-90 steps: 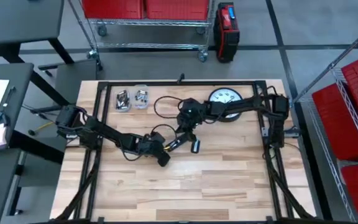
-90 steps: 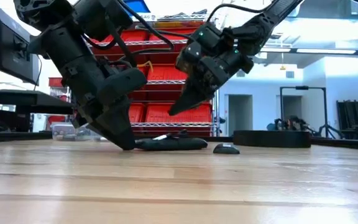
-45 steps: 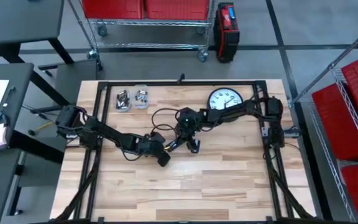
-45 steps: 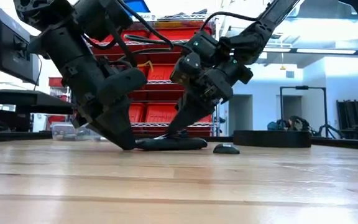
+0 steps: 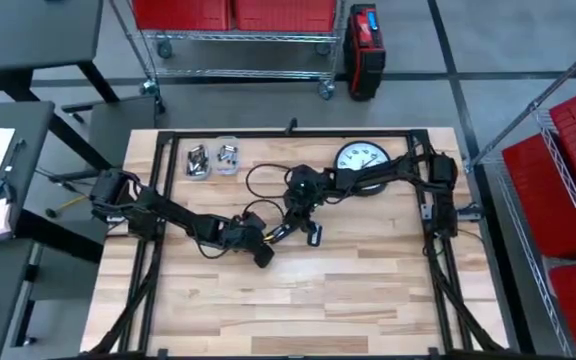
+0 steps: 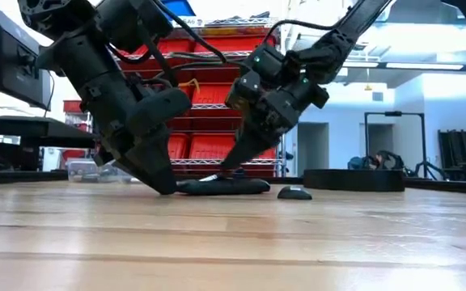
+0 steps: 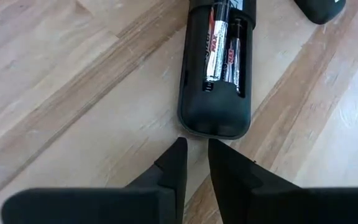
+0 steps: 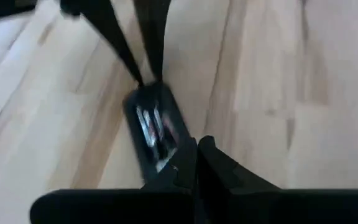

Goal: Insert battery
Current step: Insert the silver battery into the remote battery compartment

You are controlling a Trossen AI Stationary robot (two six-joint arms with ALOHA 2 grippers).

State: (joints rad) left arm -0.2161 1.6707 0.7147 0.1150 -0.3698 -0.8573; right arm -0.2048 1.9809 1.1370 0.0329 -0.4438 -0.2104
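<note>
A black remote [image 7: 215, 93] lies on the wooden table with its back up. Its compartment is uncovered and shows two batteries [image 7: 221, 50]. It also shows in the low view [image 6: 221, 187]. Its small dark cover [image 6: 295, 192] lies loose beside it. My left gripper [image 7: 195, 146] is shut, with a narrow slit between the fingers, and its tips are on the table at the remote's rounded end. My right gripper [image 8: 196, 163] is shut with nothing in it. It hangs slanting down just over the battery compartment [image 6: 225, 167]. My left gripper comes slanting down from the table's left, and its fingertips [image 6: 168, 189] stand against the remote's rounded end [image 7: 213, 132], which lies flat on the table. My right gripper has its shut tips close over the batteries, but I cannot tell whether they touch.
A round clock [image 5: 360, 160] lies face up at the far right of the table. Two small clear tubs [image 5: 212, 159] with batteries stand at the far left. The near half of the table is bare wood [image 5: 298, 310].
My right gripper has come down and toward the table's left, from above the remote onto its compartment. It has then risen slightly. Its fingers have stayed shut. The remote and my left gripper have stayed where they were.
</note>
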